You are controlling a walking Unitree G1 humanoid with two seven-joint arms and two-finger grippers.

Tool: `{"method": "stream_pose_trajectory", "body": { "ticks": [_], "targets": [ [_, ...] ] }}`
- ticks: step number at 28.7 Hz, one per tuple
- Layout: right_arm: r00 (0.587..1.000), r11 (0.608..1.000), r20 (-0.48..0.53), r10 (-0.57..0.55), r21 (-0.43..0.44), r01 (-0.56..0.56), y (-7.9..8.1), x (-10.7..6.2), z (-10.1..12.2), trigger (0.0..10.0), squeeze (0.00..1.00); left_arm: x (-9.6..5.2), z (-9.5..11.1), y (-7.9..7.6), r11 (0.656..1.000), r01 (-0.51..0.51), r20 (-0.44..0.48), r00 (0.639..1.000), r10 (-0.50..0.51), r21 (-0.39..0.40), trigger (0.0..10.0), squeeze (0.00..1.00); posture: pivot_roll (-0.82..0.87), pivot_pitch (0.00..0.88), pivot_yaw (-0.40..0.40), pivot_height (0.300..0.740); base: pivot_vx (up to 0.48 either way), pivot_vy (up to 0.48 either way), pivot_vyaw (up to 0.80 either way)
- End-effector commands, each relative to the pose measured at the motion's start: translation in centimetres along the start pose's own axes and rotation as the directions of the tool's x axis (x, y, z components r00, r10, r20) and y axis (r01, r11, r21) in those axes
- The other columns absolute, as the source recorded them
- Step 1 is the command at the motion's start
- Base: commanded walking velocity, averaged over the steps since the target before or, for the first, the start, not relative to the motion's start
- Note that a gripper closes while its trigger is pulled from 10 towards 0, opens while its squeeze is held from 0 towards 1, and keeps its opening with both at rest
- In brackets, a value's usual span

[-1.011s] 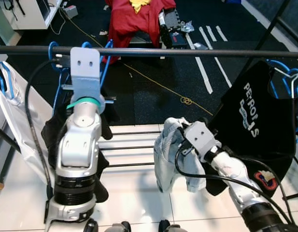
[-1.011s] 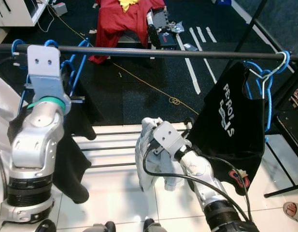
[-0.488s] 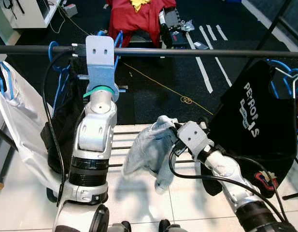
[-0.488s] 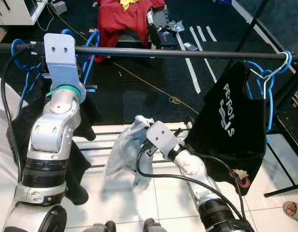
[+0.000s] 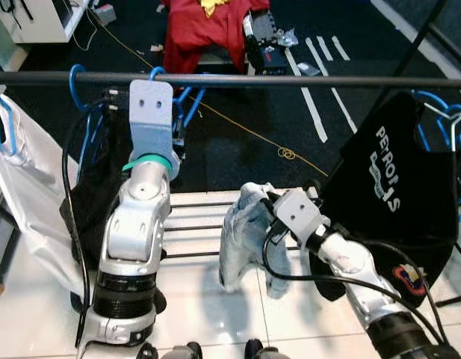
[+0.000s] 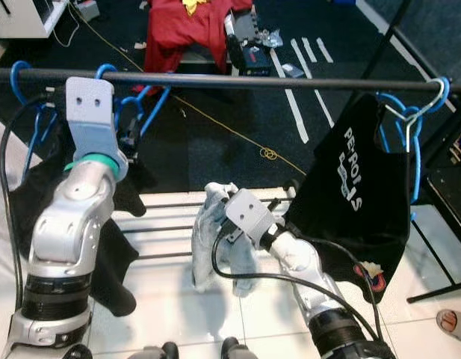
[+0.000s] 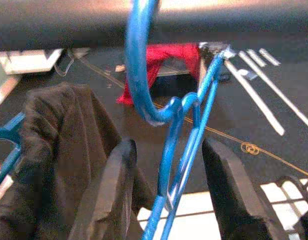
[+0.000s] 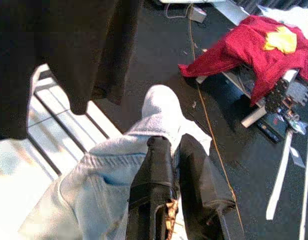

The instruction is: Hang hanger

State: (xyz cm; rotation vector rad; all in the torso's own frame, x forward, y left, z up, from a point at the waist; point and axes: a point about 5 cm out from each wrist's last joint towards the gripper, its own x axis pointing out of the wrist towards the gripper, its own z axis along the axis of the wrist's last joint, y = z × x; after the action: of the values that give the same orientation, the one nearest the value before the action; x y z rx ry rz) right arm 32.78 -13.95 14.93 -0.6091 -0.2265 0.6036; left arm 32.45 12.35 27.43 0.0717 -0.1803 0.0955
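Note:
A blue hanger (image 7: pixel 144 75) has its hook over the black rail (image 5: pixel 290 80). Its neck runs down between the fingers of my left gripper (image 7: pixel 169 150), which is open just below the rail, fingers standing apart on either side of the wire. From the head camera the hanger (image 5: pixel 189 105) pokes out beside my raised left wrist. Lower, near the middle, my right gripper (image 8: pixel 176 145) is shut on a light blue denim garment (image 5: pixel 241 239) that hangs limp from it above the white floor.
A black printed T-shirt (image 5: pixel 398 179) hangs on a blue hanger at the rail's right end. A black garment (image 5: pixel 92 202) and a white one (image 5: pixel 21 187) hang at the left. Low rack bars (image 5: pixel 193 228) cross underneath. Red cloth (image 5: pixel 208 30) lies beyond.
My left arm shifted slightly to the right. The denim garment swung out to the left and now hangs straight again.

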Motion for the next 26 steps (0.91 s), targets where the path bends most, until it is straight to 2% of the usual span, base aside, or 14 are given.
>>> {"method": "stream_pose_trajectory", "body": {
  "ticks": [1,2,3,5,7,9,11,14,16,17,20,23,25,26],
  "targets": [
    [0.994,0.994,-0.022,0.105,-0.040,-0.106,-0.3,-1.5,-0.5,10.0,0.00,-1.9,0.1,1.5,0.999,0.035,0.032,0.999,-0.035,-0.006,10.0,0.00,-0.03,0.190,0.035,0.740,0.000,0.000,0.00],
    [0.994,0.994,-0.022,0.105,-0.040,-0.106,-0.3,-1.5,-0.5,10.0,0.00,-1.9,0.1,1.5,0.999,0.035,0.032,0.999,-0.035,-0.006,10.0,0.00,-0.03,0.190,0.035,0.740,0.000,0.000,0.00],
    [0.975,0.973,-0.070,0.210,-0.085,-0.216,-0.4,-2.9,-1.1,10.0,0.00,-3.7,0.5,2.8,0.998,0.064,0.080,0.995,-0.065,0.009,10.0,0.00,-0.03,0.197,0.029,0.740,0.000,0.000,0.00],
    [0.918,0.914,-0.147,0.367,-0.124,-0.386,-0.6,-5.1,-1.9,10.0,0.00,-6.6,0.7,3.8,0.989,0.144,0.120,0.982,-0.148,0.040,10.0,0.00,-0.02,0.201,0.022,0.740,0.000,0.000,0.00],
    [0.902,0.898,-0.165,0.398,-0.134,-0.420,-0.7,-5.5,-2.0,10.0,0.00,-7.3,0.6,3.8,0.983,0.176,0.120,0.976,-0.180,0.048,10.0,0.00,-0.02,0.201,0.022,0.740,0.000,0.000,0.00],
    [0.858,0.845,-0.195,0.476,-0.170,-0.507,-1.9,-6.3,-1.5,10.0,0.00,-9.8,-0.8,3.0,0.920,0.388,0.047,0.919,-0.391,0.054,10.0,0.00,-0.03,0.209,0.010,0.740,0.000,0.000,0.00],
    [0.858,0.845,-0.195,0.476,-0.170,-0.507,-1.9,-6.3,-1.5,10.0,0.00,-9.8,-0.8,3.0,0.920,0.388,0.047,0.919,-0.391,0.054,10.0,0.00,-0.03,0.209,0.010,0.740,0.000,0.000,0.00],
    [0.815,0.781,-0.238,0.528,-0.241,-0.576,-4.0,-6.5,-0.3,10.0,0.00,-12.2,-2.7,2.2,0.813,0.582,-0.051,0.813,-0.580,0.014,10.0,0.00,-0.03,0.210,0.004,0.740,0.000,0.000,0.00],
    [0.793,0.730,-0.286,0.538,-0.311,-0.608,-5.1,-6.3,0.1,10.0,0.00,-12.7,-3.6,2.0,0.761,0.648,-0.093,0.757,-0.647,-0.027,10.0,0.00,-0.06,0.210,-0.002,0.740,0.000,0.000,0.00],
    [0.793,0.730,-0.286,0.538,-0.311,-0.608,-5.1,-6.3,0.1,10.0,0.00,-12.7,-3.6,2.0,0.761,0.648,-0.093,0.757,-0.647,-0.027,10.0,0.00,-0.06,0.210,-0.002,0.740,0.000,0.000,0.00],
    [0.787,0.672,-0.312,0.531,-0.410,-0.616,-5.9,-5.6,0.7,10.0,0.00,-13.0,-5.2,1.7,0.692,0.722,-0.164,0.680,-0.715,-0.023,10.0,0.00,-0.06,0.209,-0.005,0.740,0.000,0.000,0.00],
    [0.809,0.684,-0.242,0.535,-0.439,-0.583,-5.7,-4.6,2.0,10.0,0.00,-12.7,-6.6,1.6,0.683,0.731,-0.207,0.667,-0.715,-0.003,10.0,0.00,-0.06,0.206,-0.009,0.740,0.000,0.000,0.00],
    [0.819,0.728,-0.101,0.565,-0.405,-0.553,-4.5,-3.4,4.1,10.0,0.00,-12.2,-8.0,1.2,0.672,0.740,-0.242,0.653,-0.718,0.004,10.0,0.00,-0.06,0.200,-0.007,0.740,0.000,0.000,0.00],
    [0.819,0.728,-0.101,0.565,-0.405,-0.553,-4.5,-3.4,4.1,10.0,0.00,-12.2,-8.0,1.2,0.672,0.740,-0.242,0.653,-0.718,0.004,10.0,0.00,-0.06,0.200,-0.007,0.740,0.000,0.000,0.00]
  ]
}}
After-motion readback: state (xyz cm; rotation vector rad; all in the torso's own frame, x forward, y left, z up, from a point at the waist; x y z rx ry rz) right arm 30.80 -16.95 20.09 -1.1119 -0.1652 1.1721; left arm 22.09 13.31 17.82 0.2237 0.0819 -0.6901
